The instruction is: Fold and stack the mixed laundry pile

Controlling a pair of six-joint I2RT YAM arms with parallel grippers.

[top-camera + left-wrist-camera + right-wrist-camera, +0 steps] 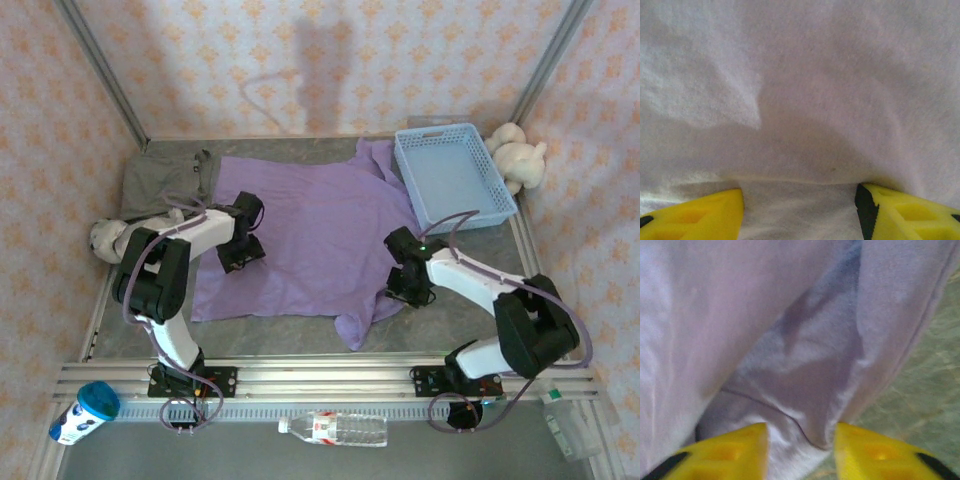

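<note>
Table (300, 335): grey-green mat, framed by metal posts; walls (300, 60) on three sides papered pale pink with an orange motif.

T-shirt (310, 230): lavender, spread flat across the middle of the table, one sleeve towards the far edge, the other trailing towards the near edge; surface mildly creased.

Grey garment (165, 180): folded flat, just beyond the T-shirt's far left corner, touching its edge.

Basket (455, 130): light blue mesh, at the T-shirt's far right, its corner against the sleeve; pale soft toy (518, 155) beyond it.

Left gripper (240, 258): on the T-shirt's left edge; in the wrist view (800, 210) its yellow fingers stand wide apart, pressed onto the cloth (800, 100), nothing pinched.

Right gripper (405, 290): on the T-shirt's right edge near the lower sleeve; in the wrist view (800, 450) its fingers are closing around a bunched fold of hem (805, 390), bare table (920, 405) alongside.
</note>
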